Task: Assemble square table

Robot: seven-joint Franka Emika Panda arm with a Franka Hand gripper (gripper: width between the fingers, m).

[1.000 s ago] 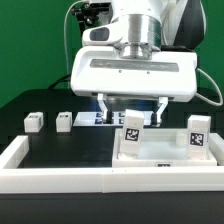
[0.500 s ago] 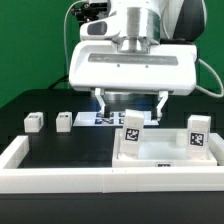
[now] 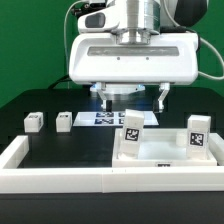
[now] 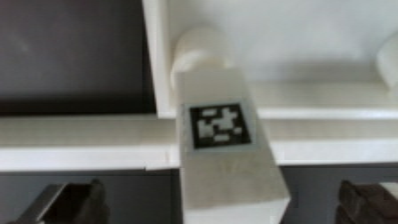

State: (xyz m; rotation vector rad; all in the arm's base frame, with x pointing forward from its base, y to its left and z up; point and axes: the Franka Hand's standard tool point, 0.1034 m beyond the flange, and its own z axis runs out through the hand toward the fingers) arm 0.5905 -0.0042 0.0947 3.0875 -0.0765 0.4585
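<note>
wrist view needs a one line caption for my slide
Open gripper above a tagged white leg standing upright on the square tabletop.

The shiny white round robot arm point(image 3: 135, 15) has a dark grey part on the exterior view's right. Its gripper point(image 3: 130, 97) has a wide white box body (one long grey stripe runs across it) and two thin dark fingers point(image 3: 163, 96). Black cables point(image 3: 88, 12) bunch up top.

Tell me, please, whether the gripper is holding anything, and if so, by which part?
Nothing is held: the gripper is open, its fingers standing clear on either side of the upright leg.
</note>
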